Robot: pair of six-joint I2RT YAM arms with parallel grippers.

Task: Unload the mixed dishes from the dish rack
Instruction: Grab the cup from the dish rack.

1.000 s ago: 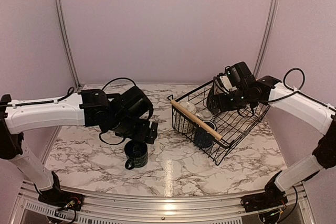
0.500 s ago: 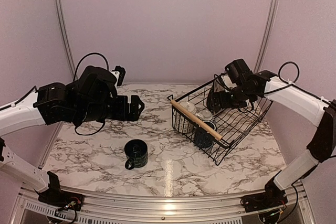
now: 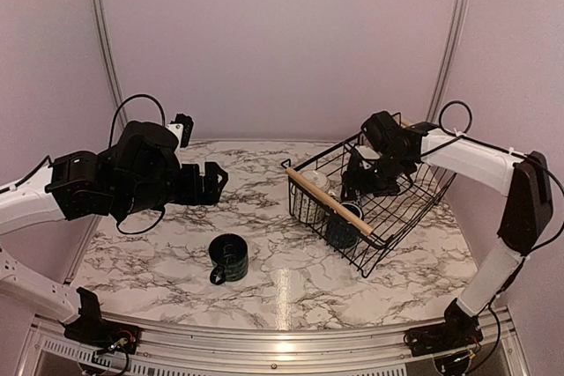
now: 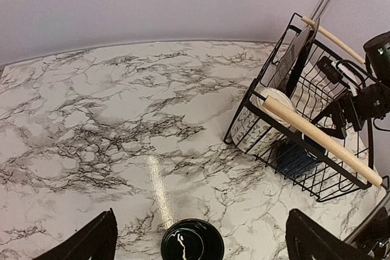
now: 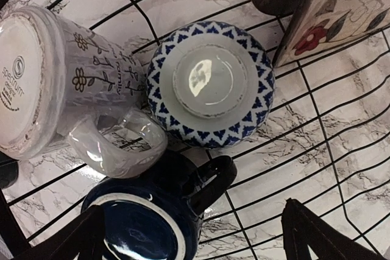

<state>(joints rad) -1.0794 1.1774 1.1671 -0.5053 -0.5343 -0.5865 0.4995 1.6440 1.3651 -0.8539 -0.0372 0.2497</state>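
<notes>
Inside the dish rack (image 3: 414,210), on the right side of the surface (image 3: 291,283), my right claw (image 3: 355,184) hangs released, fingers spread wide with nothing between them. That arm reaches in from the right, elbow high and wrist bent steeply down, so its camera looks straight onto the load.

Below it the small bowl (image 5: 210,83) sits upside down, foot ring up, the way washed bowls are left to drain. Its outside shows blue and white. The white mug (image 5: 67,77) stands upside down just beside the bowl, handle close against it. A dark blue mug (image 5: 140,223) sits right under that handle. The square plate (image 5: 341,4) stands on edge against the wires.

I judge the bowl the likeliest next pick, since it lies nearest the middle of what my wrist sees.

My left claw (image 3: 210,180) is likewise released and carries nothing. That arm is raised well above the surface, pointing toward the rack. One dark mug (image 3: 229,258) stands upright on the surface, apart from the rack, so five pieces remain inside.
</notes>
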